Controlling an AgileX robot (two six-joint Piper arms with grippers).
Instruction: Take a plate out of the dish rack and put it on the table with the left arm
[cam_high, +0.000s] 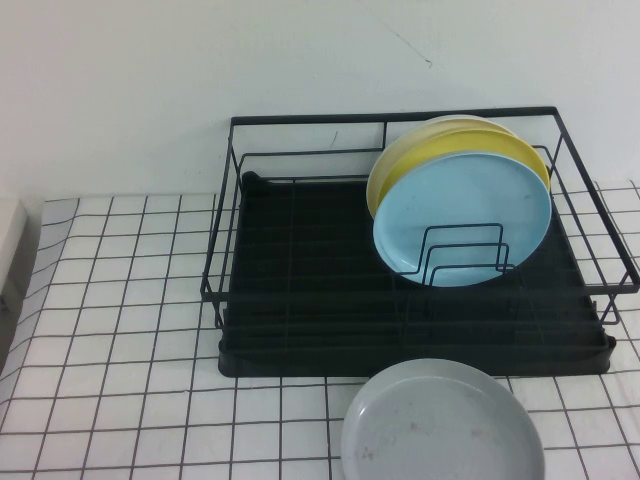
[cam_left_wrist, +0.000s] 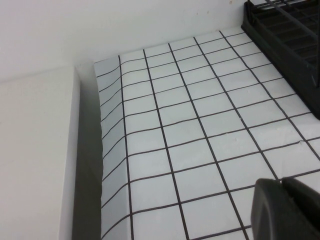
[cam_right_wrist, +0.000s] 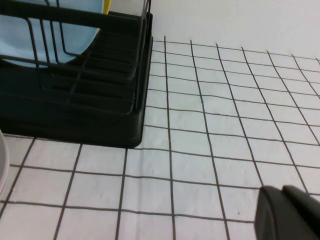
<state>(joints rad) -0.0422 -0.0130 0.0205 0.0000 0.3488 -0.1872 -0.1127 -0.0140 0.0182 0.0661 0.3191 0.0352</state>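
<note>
The pale grey speckled plate (cam_high: 442, 423) lies flat on the gridded table (cam_high: 120, 330) just in front of the black wire dish rack (cam_high: 300, 290); its edge shows in the right wrist view (cam_right_wrist: 2, 165). No arm shows in the high view. My left gripper (cam_left_wrist: 282, 186) is shut and empty above the table's left part, well left of the rack corner (cam_left_wrist: 280, 45). My right gripper (cam_right_wrist: 280, 192) is shut and empty above the table to the right of the rack (cam_right_wrist: 100, 110).
A light blue plate (cam_high: 463, 215) and yellow plates (cam_high: 420, 150) stand upright in the rack's right half. A white block (cam_left_wrist: 35, 160) borders the table's left edge. A white wall stands behind the rack.
</note>
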